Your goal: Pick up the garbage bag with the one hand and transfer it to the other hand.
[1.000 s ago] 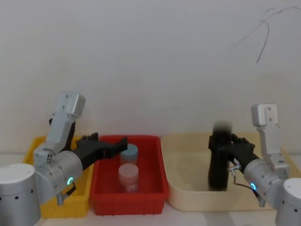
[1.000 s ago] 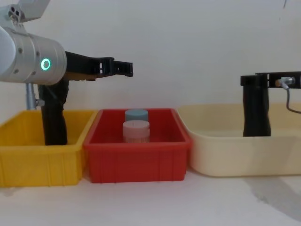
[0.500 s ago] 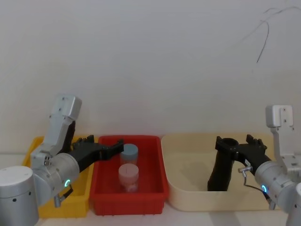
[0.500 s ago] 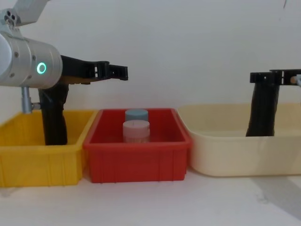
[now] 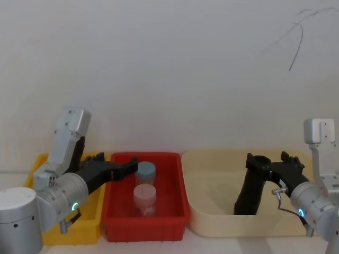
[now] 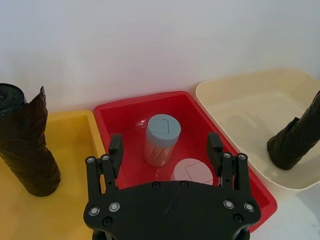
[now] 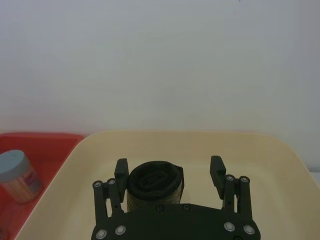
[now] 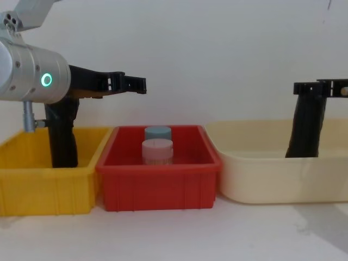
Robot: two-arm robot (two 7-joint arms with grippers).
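My right gripper (image 7: 168,164) has let go. Its fingers stand apart around the top of the garbage bag (image 5: 248,186), which now leans in the cream tub (image 5: 212,225). My left gripper (image 8: 136,84), also spread, hovers over the red bin (image 8: 157,187), so no handover yet.

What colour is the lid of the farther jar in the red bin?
Light blue; the left wrist view shows the lid best.

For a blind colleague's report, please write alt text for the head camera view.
A black rolled garbage bag leans in a cream tub, its top within the open right hand. The open left hand hovers over a red bin holding a blue-lidded jar and a pink-lidded jar. A yellow bin stands leftmost.
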